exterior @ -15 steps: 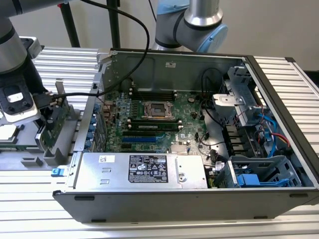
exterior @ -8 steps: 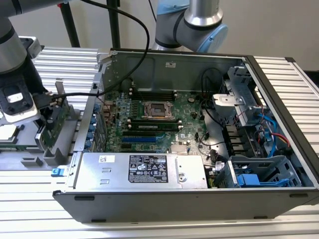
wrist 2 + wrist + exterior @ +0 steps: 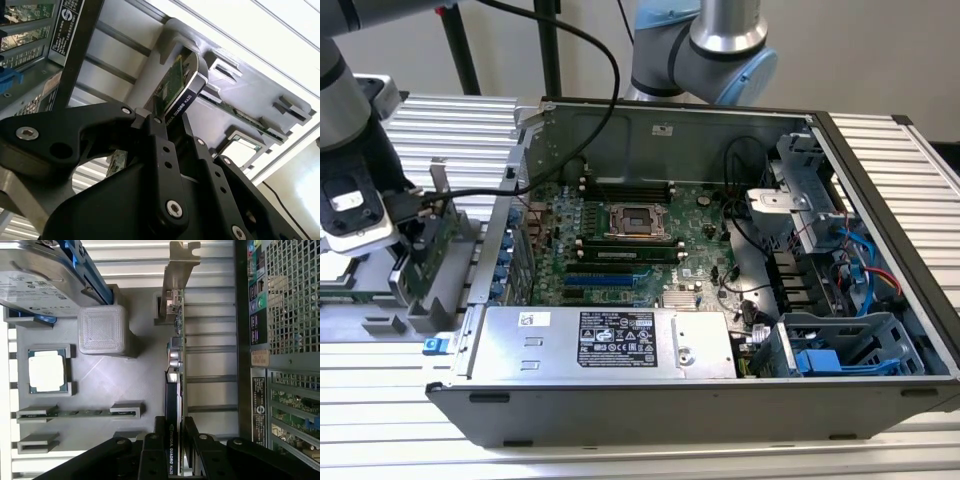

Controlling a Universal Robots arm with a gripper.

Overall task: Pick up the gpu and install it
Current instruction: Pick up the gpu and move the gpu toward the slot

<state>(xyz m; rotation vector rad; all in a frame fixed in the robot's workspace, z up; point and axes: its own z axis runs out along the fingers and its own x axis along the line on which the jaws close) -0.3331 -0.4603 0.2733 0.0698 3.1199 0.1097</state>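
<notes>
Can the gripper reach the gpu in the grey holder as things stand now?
Probably yes: the gripper sits astride the free edge of the upright gpu, with nothing between them.

gpu (image 3: pixel 176 365): green, black, silver | claw (image 3: pixel 175 429): black | tray (image 3: pixel 100 375): grey | case grille (image 3: pixel 295 300): grey mesh

gpu (image 3: pixel 172 400) in holder (image 3: pixel 100 380), beside case (image 3: pixel 245 340)
</notes>
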